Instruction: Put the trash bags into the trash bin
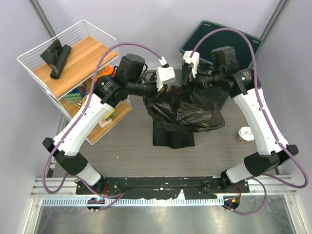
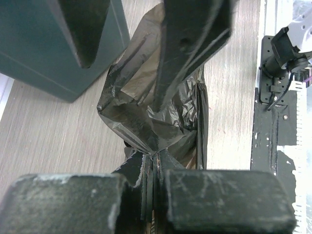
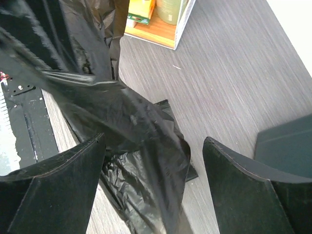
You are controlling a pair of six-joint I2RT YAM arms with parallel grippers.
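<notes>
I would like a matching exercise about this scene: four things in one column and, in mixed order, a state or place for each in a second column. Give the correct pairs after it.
Things
1. left gripper
2. right gripper
3. trash bin
4. wire rack

States or places
A. at the back, just right of centre
B. open, with the trash bag loose between the jaws
C. on the left, with a black roll on its top shelf
D. shut, pinching the trash bag

Pairs: 1-D, 2-B, 3-A, 4-C
</notes>
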